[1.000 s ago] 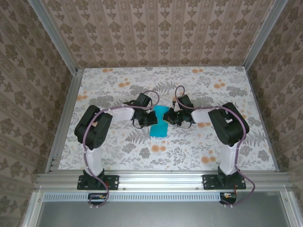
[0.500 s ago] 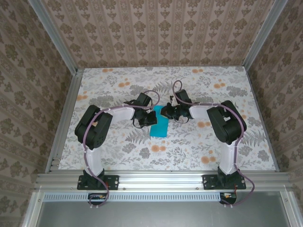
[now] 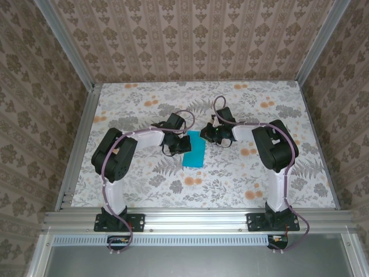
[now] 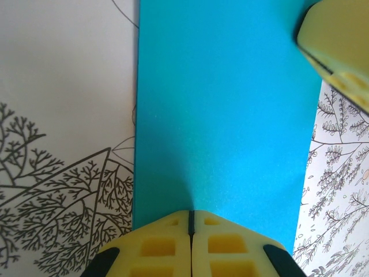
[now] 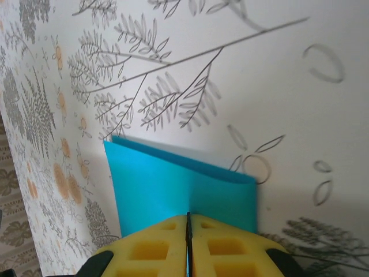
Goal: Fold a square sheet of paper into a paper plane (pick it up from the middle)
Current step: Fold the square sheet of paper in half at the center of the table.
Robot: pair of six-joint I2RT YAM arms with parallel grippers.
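along the bottom of the top view runs an aluminium rail (image 3: 196,220) with both arm bases bolted to it. above it spreads the flowered tablecloth (image 3: 230,184). at mid-frame the square sheet of paper (image 3: 194,151), folded to a narrow turquoise strip, lies between the two wrists. the left gripper (image 3: 182,145) meets its left long edge. the right gripper (image 3: 207,134) meets its upper right corner. purple cables (image 3: 183,114) loop over the wrists, and the black wrist housings cover the fingertips from above. behind the table stand walls of patterned wallpaper (image 3: 190,40).

the left wrist view gives what those housings hide: yellow pads (image 4: 167,245) at bottom centre, pressed together on the paper's near edge. one yellow finger (image 4: 340,40) of the right gripper sits over the strip's upper right corner. the right wrist view shows its own pads (image 5: 155,245) likewise closed on the paper's edge, with a darker under-layer peeking past the far edge.
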